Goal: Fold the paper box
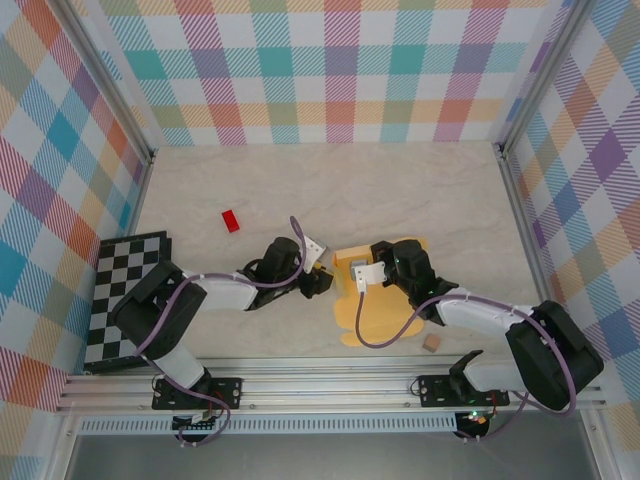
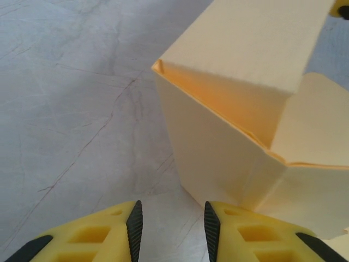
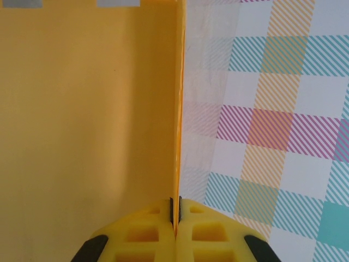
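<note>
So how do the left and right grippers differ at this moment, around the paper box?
The left gripper has its jaws apart with nothing between them; the right gripper has its jaws shut. The right gripper pinches a panel of the paper box edge-on, while the left gripper merely faces a box corner, holding nothing. Both are yellow and black, and both are at the box.

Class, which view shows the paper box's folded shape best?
The left wrist view: the paper box shows raised walls and a corner close up. The top external view shows it small, partly under the right arm; the right wrist view, one flat panel.
</note>
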Controlling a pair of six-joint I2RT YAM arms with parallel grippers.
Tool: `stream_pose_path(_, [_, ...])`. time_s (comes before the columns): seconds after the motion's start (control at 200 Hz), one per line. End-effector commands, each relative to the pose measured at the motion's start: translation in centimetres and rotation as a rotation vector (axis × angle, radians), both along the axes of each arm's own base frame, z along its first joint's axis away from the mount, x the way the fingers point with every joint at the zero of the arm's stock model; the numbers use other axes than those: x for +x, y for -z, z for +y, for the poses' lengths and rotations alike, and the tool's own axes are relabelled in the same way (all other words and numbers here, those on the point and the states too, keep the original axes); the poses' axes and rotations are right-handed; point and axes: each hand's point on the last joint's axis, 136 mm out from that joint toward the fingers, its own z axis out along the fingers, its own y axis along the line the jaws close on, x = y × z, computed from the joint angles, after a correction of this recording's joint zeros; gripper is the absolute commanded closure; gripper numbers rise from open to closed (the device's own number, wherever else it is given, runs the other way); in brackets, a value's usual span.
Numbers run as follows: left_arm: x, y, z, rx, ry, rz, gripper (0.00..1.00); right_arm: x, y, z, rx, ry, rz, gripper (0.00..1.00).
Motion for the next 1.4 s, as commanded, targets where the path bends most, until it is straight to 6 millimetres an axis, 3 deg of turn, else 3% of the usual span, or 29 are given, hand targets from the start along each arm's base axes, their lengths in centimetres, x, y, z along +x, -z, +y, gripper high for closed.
stream_pose_path(0.0, [1.5, -0.4, -0.6, 0.007, -0.06, 0.001, 0.6, -0.8, 0.1, 0.4, -0.001, -0.021, 0.005, 1.0])
stream_pose_path(0.125, [2.3, -0.9, -1.2, -0.041, -0.112, 0.036, 0.58, -1.1, 0.3, 0.4, -0.003, -0.018, 0.019, 1.0])
stream_pose_path(0.255, [1.4, -1.7, -2.5, -0.082, -0.082, 0.034, 0.57, -1.1, 0.3, 0.3, 0.001, -0.002, 0.021, 1.0])
stream_pose_path(0.58, [0.1, -2.6, -3.8, -0.138, -0.07, 0.111, 0.5, -0.8, 0.4, 0.2, 0.006, 0.02, 0.03, 1.0])
stream_pose_path(0.8, [-0.7, -2.1, -3.3, -0.1, -0.067, 0.148, 0.48, -0.7, 0.1, 0.3, 0.024, 0.028, 0.026, 1.0])
stream_pose_path(1.015, [-1.8, -2.9, -3.0, -0.09, -0.02, 0.143, 0.48, -0.9, -0.2, 0.3, 0.034, 0.025, 0.024, 1.0])
stream_pose_path(1.21, [-2.7, -2.9, -2.7, -0.062, 0.023, 0.159, 0.56, -0.9, -0.1, 0.2, 0.031, 0.023, 0.025, 1.0])
stream_pose_path(1.395, [-2.1, -2.8, -2.9, -0.072, -0.016, 0.181, 0.5, -0.9, -0.2, 0.3, 0.035, 0.025, 0.025, 1.0])
